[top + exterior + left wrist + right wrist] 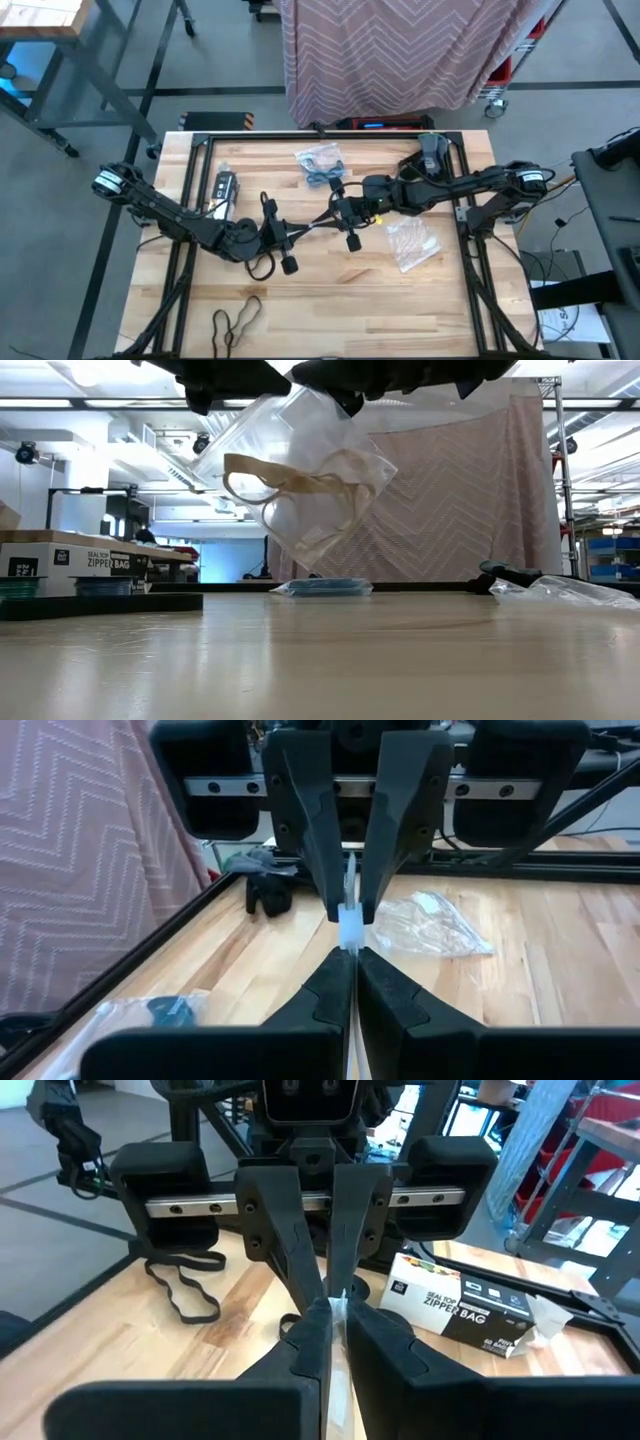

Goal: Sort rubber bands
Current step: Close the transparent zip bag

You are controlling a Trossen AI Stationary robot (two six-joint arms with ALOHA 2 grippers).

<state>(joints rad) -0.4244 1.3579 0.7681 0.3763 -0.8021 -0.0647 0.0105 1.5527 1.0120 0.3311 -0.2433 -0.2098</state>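
Now you are pinching a clear bag [300, 470] of tan bands [285, 482] aloft, left gripper [290, 235] and right gripper [335, 215] both clamping its top edge.

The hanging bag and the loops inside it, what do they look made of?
The bag looks like thin clear plastic film, glossy and creased, since the curtain shows through it. The tan loops look like matte rubber, limp and drooping. Both the left gripper and right gripper pinch its top edge.

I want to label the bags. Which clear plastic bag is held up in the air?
The bag with tan rubber bands, gripped by both grippers above the table's middle. The bag with blue bands and the bag under the right arm lie flat on the table.
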